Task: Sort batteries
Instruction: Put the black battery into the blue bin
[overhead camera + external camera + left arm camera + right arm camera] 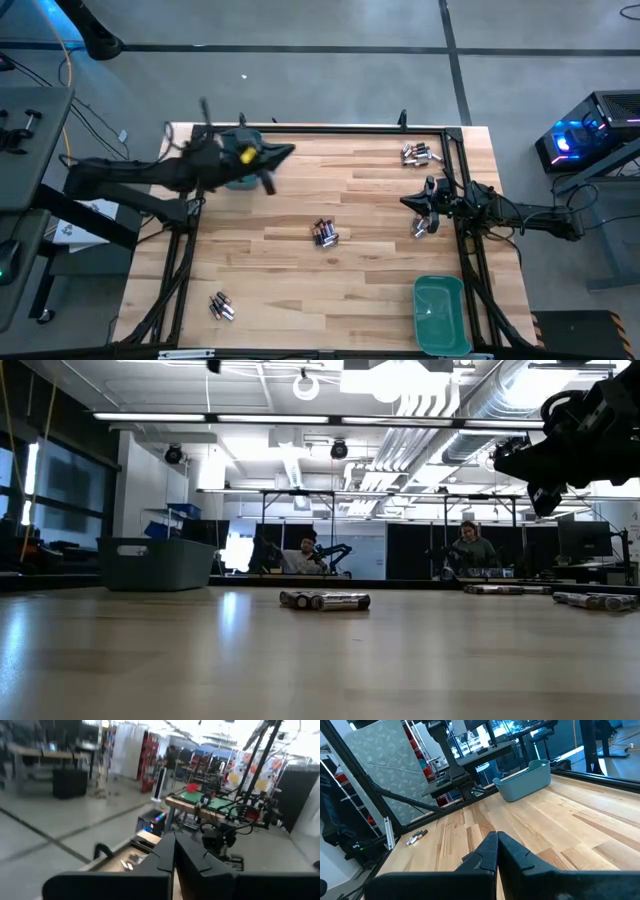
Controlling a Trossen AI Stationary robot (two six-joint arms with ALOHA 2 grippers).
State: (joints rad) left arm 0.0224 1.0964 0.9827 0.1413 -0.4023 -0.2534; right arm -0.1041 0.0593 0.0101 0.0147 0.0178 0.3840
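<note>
The batteries lie on the wooden table in several small clusters: one mid-table (325, 233) (325, 600), one at the far right (420, 153), one by the right gripper (421, 228), one near left (221, 306). My left gripper (288, 152) (175, 847) is shut and empty. It hovers high over the far-left part of the table, beside a teal bin (240, 181) (155, 563). My right gripper (408, 201) (496, 840) (512, 460) is also shut and empty. It is raised above the table's right side, pointing left. A battery pair (416, 836) shows in the right wrist view.
A second teal bin (440, 315) sits at the near right corner. A black frame (462, 190) runs along the table's edges. Bare wood lies between the clusters. People sit at desks in the room beyond the table (305, 555).
</note>
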